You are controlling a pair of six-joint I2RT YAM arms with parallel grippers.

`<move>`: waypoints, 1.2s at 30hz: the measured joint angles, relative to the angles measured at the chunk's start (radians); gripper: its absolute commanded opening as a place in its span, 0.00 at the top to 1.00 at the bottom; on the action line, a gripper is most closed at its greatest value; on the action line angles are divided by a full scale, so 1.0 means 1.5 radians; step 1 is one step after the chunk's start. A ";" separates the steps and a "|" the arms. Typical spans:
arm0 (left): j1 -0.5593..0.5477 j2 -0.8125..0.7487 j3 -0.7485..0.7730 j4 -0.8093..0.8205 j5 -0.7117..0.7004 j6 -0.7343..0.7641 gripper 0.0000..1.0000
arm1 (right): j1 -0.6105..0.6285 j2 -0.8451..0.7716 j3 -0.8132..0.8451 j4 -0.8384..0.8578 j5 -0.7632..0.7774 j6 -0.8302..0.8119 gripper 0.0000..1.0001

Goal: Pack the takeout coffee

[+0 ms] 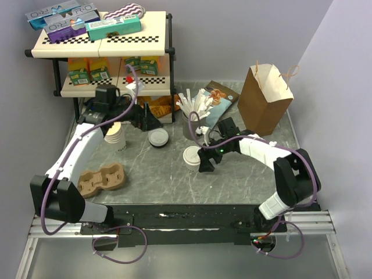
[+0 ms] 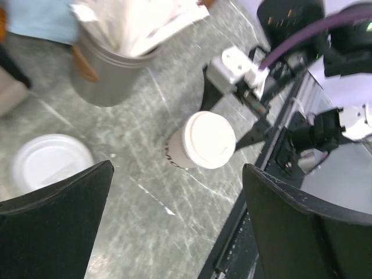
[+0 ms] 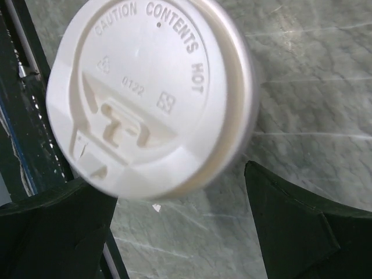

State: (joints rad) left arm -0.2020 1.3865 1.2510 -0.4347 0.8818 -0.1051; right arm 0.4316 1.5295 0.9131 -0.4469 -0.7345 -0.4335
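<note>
Takeout coffee (image 1: 190, 156), small off-white paper cup with round white plastic sip lid: stands upright on grey marbled tabletop (image 1: 244, 174), just ahead of right claw (image 1: 201, 160). Right claw: gapes wide, black fingers (image 3: 290, 232) spread to either side, grips nothing. In its own wrist view, coffee fills the upper part beyond the fingertips, "CAUTION CONTENTS HOT" legible on the lid. Overlaps, by the lid rim, the finger on the left of that view; contact impossible to tell.

Left claw (image 2: 177, 168): likewise spread wide and empty, hangs above the tabletop. Looks down between its fingers at the coffee, well apart from it. Beyond the coffee and toward its left finger: grey metal cylindrical straw holder (image 2: 107, 75) stuffed with white wrapped straws. Nearer that same finger: loose white lid (image 2: 49, 163), round, plastic, on a dark base.

From overhead: straw holder just beyond right claw; loose white lid past the coffee, on the side away from that claw. Stack of lidless cream paper cups (image 1: 115, 136) near the left arm's forearm. Brown moulded pulp cup carrier (image 1: 103, 178) farther back toward that arm's base. Brown paper bag (image 1: 264, 99), upright and open-topped, behind right claw, well apart.
</note>
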 measured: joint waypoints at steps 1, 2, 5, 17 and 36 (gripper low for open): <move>0.010 -0.008 -0.001 -0.001 0.000 0.001 0.01 | 0.007 0.010 0.003 -0.003 0.003 -0.001 0.09; 0.018 -0.013 -0.001 -0.001 -0.001 0.004 0.01 | 0.012 0.018 0.007 -0.004 0.007 -0.001 0.10; 0.043 -0.030 -0.007 -0.003 -0.003 0.006 0.01 | 0.027 0.035 0.025 -0.007 0.010 0.005 0.12; 0.078 -0.055 -0.024 -0.025 -0.005 0.010 0.01 | 0.074 0.126 0.128 0.028 0.030 0.068 0.13; 0.095 -0.090 0.007 -0.221 -0.092 0.187 0.01 | 0.114 0.259 0.273 0.100 0.086 0.153 0.00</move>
State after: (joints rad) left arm -0.0601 1.2514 1.2613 -0.7666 0.7433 0.1749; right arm 0.6025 1.9175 1.3224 -0.2974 -0.6048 -0.2043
